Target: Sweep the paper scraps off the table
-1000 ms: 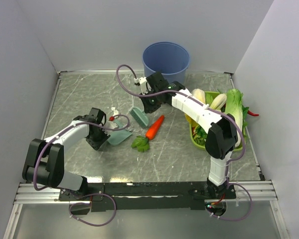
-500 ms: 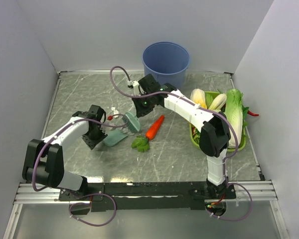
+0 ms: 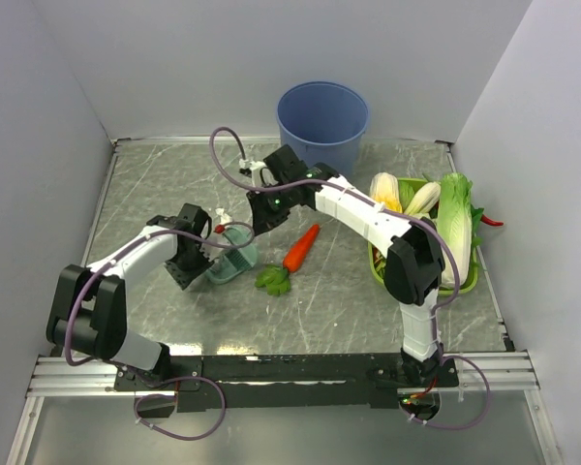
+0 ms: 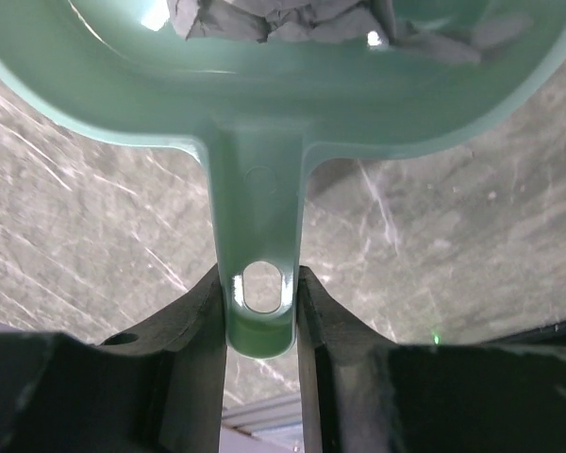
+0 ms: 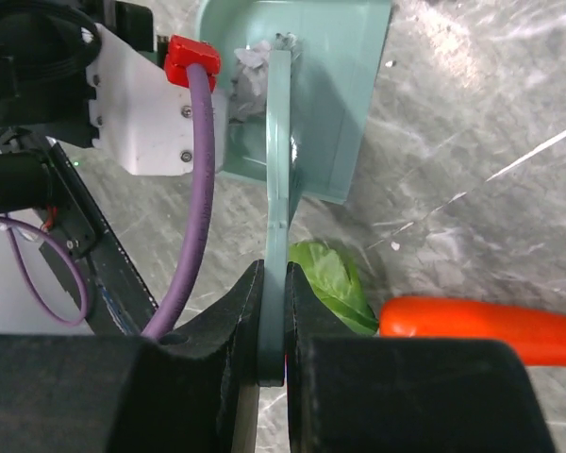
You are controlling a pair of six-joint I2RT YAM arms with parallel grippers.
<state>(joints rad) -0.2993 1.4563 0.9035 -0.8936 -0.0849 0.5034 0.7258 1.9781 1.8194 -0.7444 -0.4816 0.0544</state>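
My left gripper (image 3: 199, 254) is shut on the handle of the teal dustpan (image 3: 234, 263); in the left wrist view its fingers clamp the handle (image 4: 259, 236), and grey crumpled paper scraps (image 4: 292, 19) lie in the pan. My right gripper (image 3: 262, 209) is shut on the teal brush (image 3: 241, 236), whose head is at the pan's mouth. In the right wrist view the brush handle (image 5: 277, 189) runs to the dustpan (image 5: 321, 85), with a white scrap (image 5: 255, 74) by the brush tip. A white scrap (image 3: 223, 215) lies on the table (image 3: 155, 184) just behind the pan.
An orange carrot (image 3: 301, 248) with green leaves (image 3: 271, 279) lies just right of the dustpan. A blue bucket (image 3: 322, 116) stands at the back edge. A green tray (image 3: 378, 257) of vegetables sits at the right. The left arm's purple cable (image 5: 193, 189) passes close to the brush.
My right gripper has carried the brush left, from beside the carrot to the dustpan's mouth. My left gripper has shifted the dustpan slightly.
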